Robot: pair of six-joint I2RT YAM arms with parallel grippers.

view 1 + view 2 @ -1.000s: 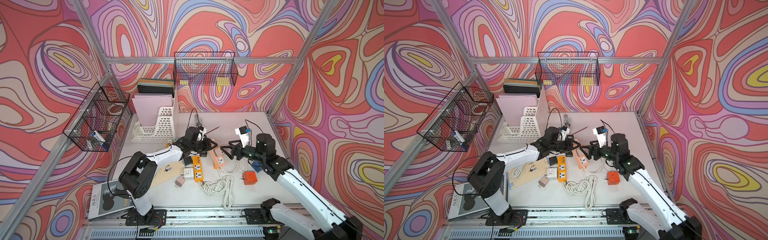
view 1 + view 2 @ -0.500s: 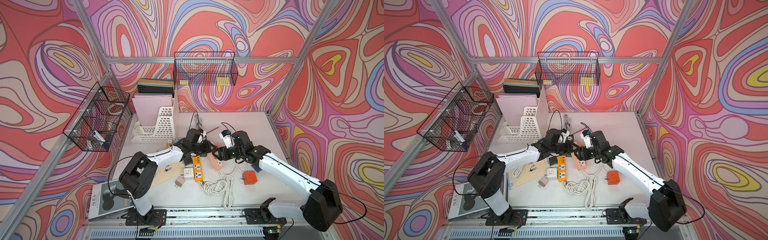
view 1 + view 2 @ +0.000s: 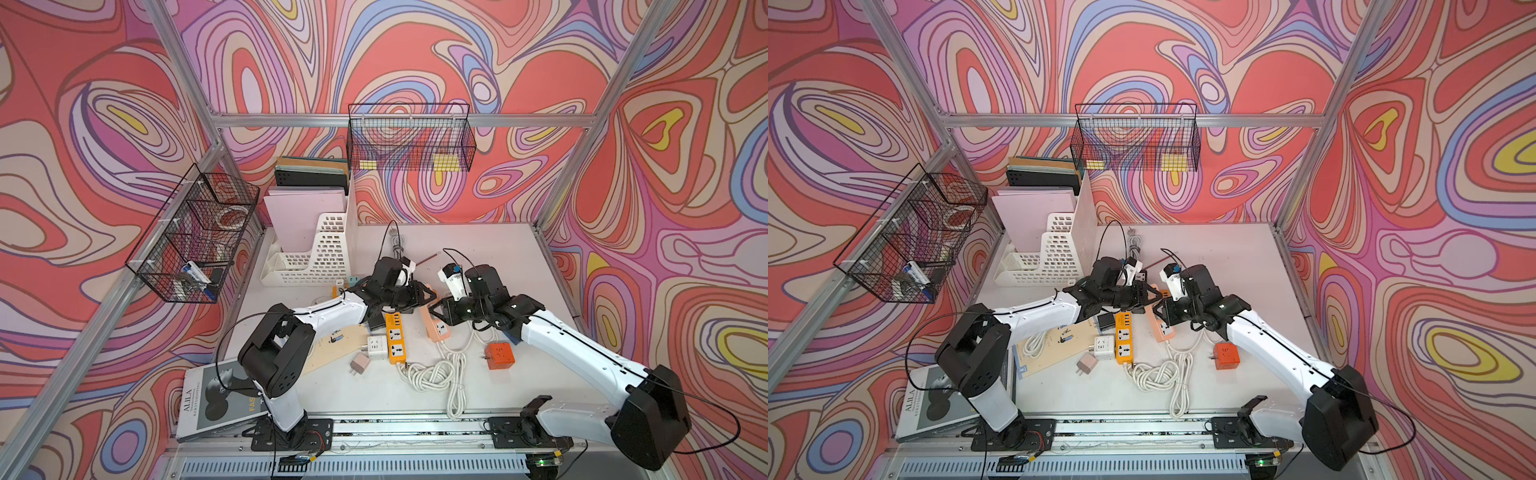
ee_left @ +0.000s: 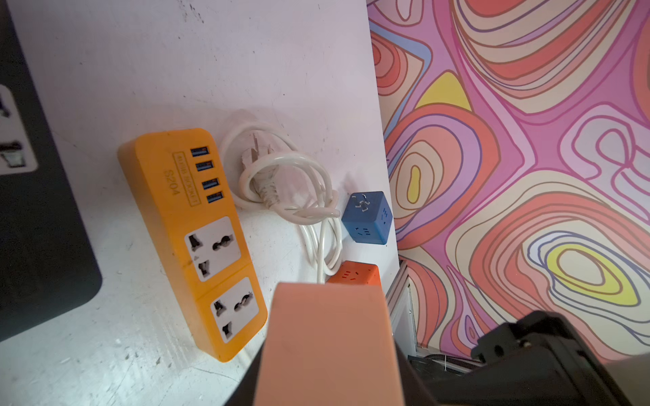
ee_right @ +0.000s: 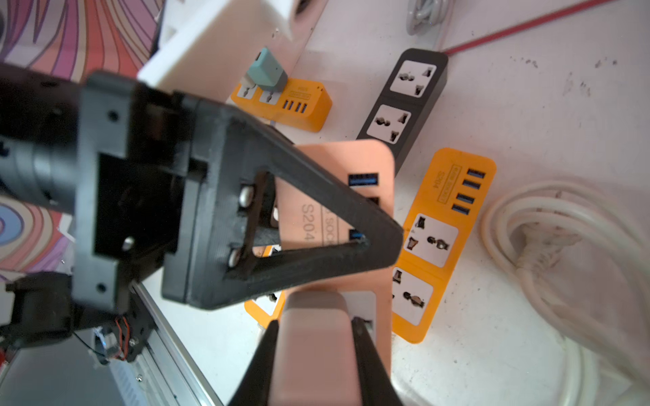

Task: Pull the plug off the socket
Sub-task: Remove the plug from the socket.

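Right wrist: plug [image 5: 314, 348] between right jaws

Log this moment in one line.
phase: pre-pull | left gripper: shut on pink power strip | right gripper: shut on pink plug | plug: seated in strip

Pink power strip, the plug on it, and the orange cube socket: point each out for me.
pink power strip [image 5: 337, 158]: right wrist view, bare corner of its face.
plug [image 5: 313, 351]: right wrist view, middle of its body.
orange cube socket [image 3: 500, 356]: in a top view, its upper face.
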